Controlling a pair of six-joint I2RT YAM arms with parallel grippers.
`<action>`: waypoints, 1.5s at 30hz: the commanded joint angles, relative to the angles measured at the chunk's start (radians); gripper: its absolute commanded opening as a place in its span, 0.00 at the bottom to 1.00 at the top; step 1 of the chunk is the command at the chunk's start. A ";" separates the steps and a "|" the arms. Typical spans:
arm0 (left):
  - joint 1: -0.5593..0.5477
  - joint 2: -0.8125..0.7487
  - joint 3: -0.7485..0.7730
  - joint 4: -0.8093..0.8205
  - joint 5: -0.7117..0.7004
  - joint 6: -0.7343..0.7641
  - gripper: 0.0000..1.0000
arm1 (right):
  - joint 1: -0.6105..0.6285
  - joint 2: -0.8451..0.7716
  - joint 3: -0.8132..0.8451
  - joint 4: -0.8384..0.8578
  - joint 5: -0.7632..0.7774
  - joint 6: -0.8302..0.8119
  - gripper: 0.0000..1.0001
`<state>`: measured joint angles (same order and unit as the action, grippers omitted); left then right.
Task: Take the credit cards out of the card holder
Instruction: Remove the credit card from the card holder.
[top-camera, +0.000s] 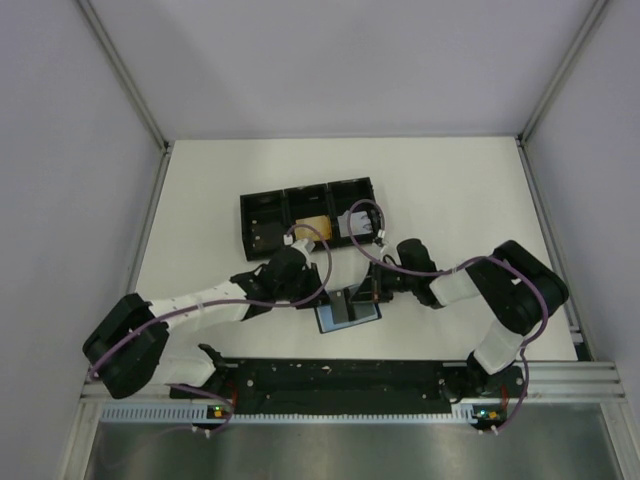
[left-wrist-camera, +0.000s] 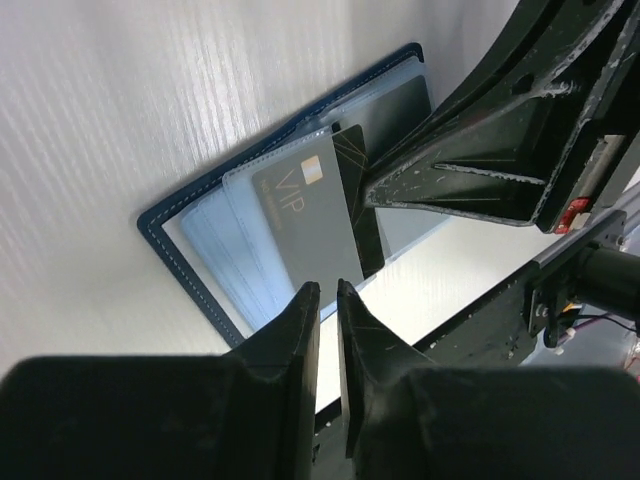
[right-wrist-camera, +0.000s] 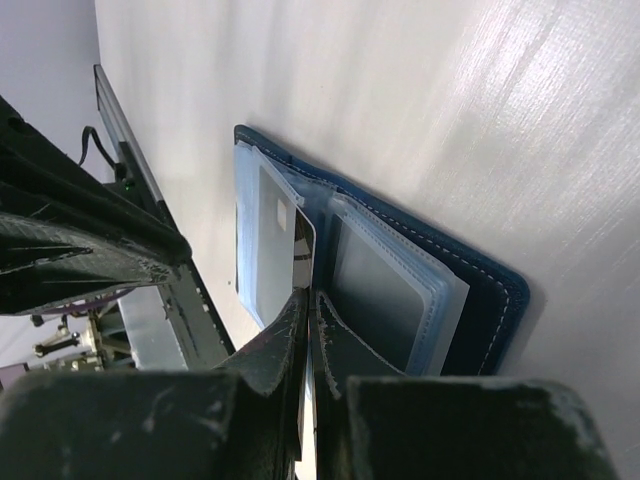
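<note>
Two grippers crowd your stitched blue card holder (top-camera: 347, 312) near the table (top-camera: 450, 180) front edge. The right gripper (right-wrist-camera: 308, 300) pinches a glossy dark credit card (left-wrist-camera: 352, 160). The left gripper (left-wrist-camera: 328, 295) jaws stand narrowly apart by the grey VIP card (left-wrist-camera: 305, 215).

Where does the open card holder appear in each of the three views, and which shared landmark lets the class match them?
Top external: the card holder lies at lower centre, between the two arms' tips.
Left wrist: centre, lying diagonally.
Right wrist: centre to right, its dark-blue corner at the right.
Shared landmark: the grey card in it.
</note>
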<state>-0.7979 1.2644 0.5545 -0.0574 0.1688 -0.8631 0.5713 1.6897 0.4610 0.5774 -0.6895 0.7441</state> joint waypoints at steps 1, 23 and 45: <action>-0.004 0.087 0.053 0.024 0.014 0.038 0.13 | 0.007 -0.002 0.034 -0.001 0.002 -0.029 0.00; -0.003 0.213 -0.016 0.018 -0.008 0.009 0.00 | 0.003 0.005 0.028 0.033 -0.024 -0.011 0.00; -0.001 -0.135 0.025 0.008 0.006 0.307 0.41 | -0.120 -0.468 0.103 -0.574 0.056 -0.356 0.00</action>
<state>-0.7994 1.2812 0.5365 -0.0357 0.1814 -0.7387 0.4484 1.3262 0.4877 0.1143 -0.6292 0.4995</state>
